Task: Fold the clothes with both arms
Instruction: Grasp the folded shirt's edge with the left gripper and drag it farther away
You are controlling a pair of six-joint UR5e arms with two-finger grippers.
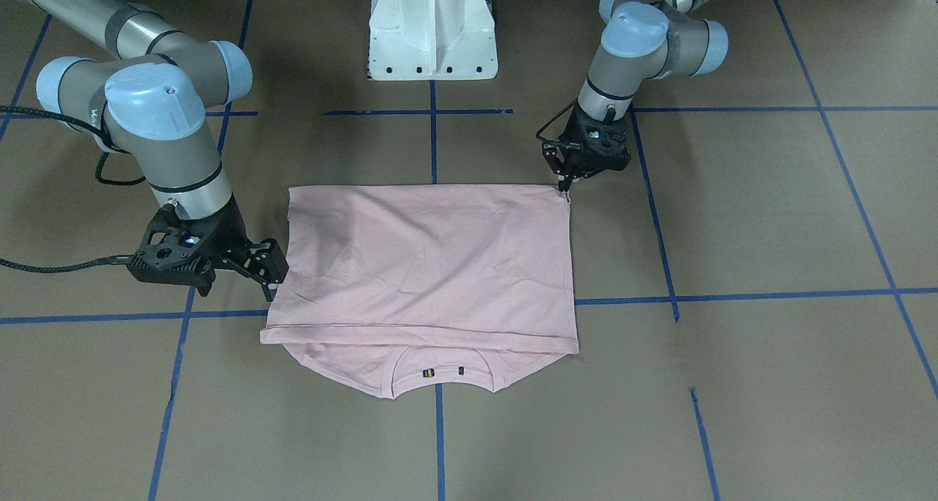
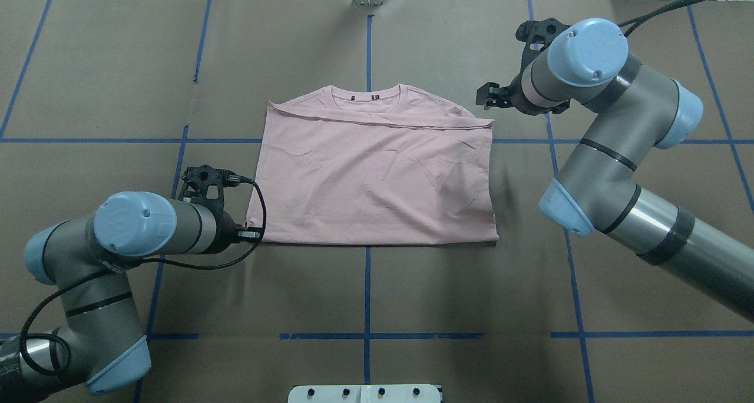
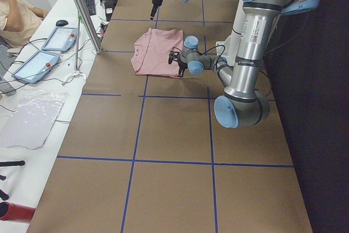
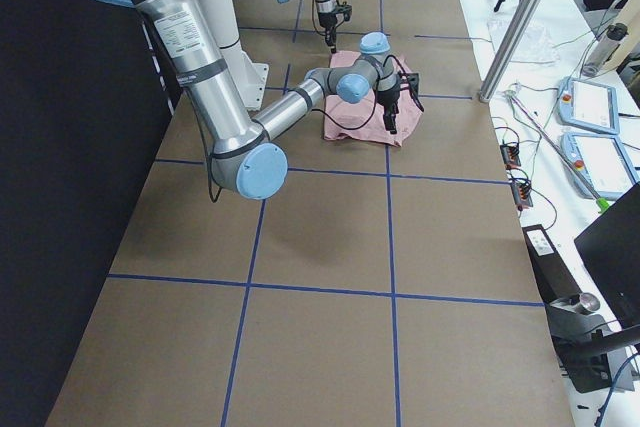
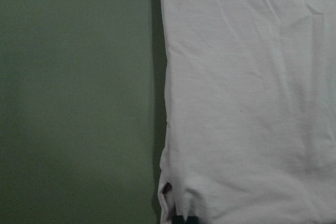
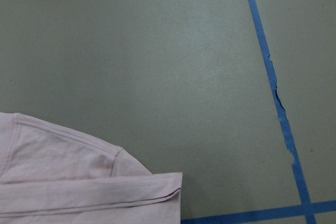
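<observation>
T-shirt: lying flat on the table, folded once, with plain pink fabric facing up.
Collar: poking out past the folded edge on the side far from the robot, with 2 small tags showing inside it.
Hidden: the upper layer is covering most of the garment, so only the collar and a narrow shoulder strip are showing beneath it.
Cut off: the left wrist view is catching just a dark sliver at its bottom edge, beside a puckered cloth corner. The right wrist view is showing no fingers, only a shirt corner, bare table and tape lines.
Overhead: the left fingertips are showing beside the wrist joint.
Left gripper: pointing down at the shirt's near corner on the robot's left. Its 2 fingers are drawn together and seem to be pinching that corner, though the tips are small in every view.
Right gripper: hanging just beside the shirt's edge on the robot's right, toward the folded edge. Its fingers are spread wide and gripping nothing.
Pedestal: standing apart from the shirt, at the robot's side of the table.
</observation>
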